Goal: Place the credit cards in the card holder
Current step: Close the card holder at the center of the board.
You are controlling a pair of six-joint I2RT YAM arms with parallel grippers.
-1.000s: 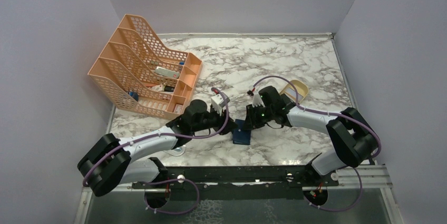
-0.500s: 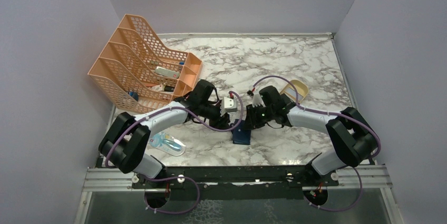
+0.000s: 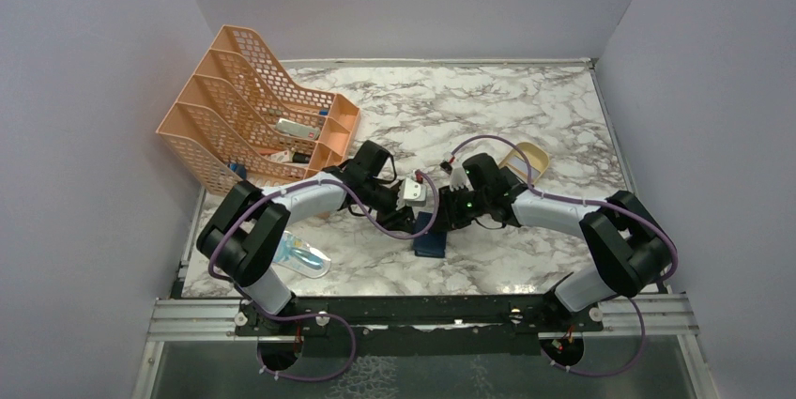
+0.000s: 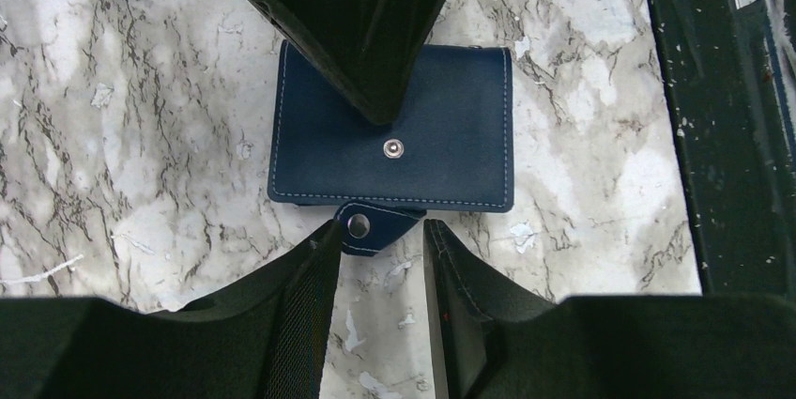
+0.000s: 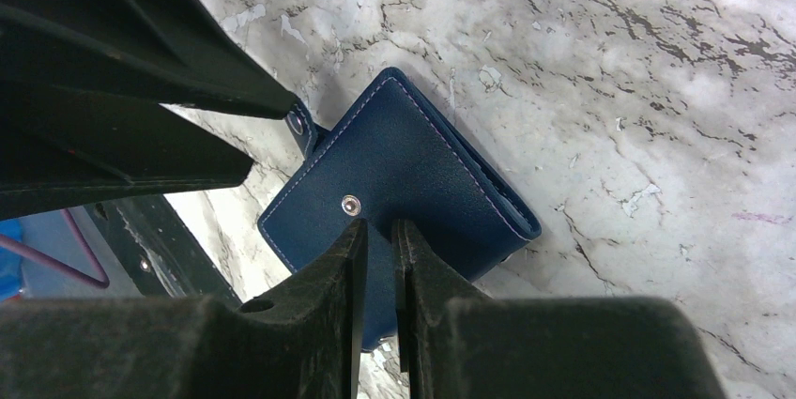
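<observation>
The navy card holder (image 3: 430, 243) lies folded shut on the marble table, its snap strap (image 4: 361, 226) hanging loose. My right gripper (image 5: 378, 228) is shut, and its tips press down on the holder's cover (image 5: 413, 164) beside the snap stud. It shows as one dark point in the left wrist view (image 4: 379, 108). My left gripper (image 4: 380, 227) is open at the holder's near edge, with the strap tab at its left fingertip. It also shows in the right wrist view (image 5: 272, 141). Both grippers meet over the holder in the top view. No credit card shows plainly.
An orange mesh file rack (image 3: 253, 108) with a few items stands at the back left. A tan oval tray (image 3: 528, 159) sits behind the right arm. A blue-patterned packet (image 3: 302, 256) lies by the left arm's base. The table's black front rail (image 4: 742, 117) is close to the holder.
</observation>
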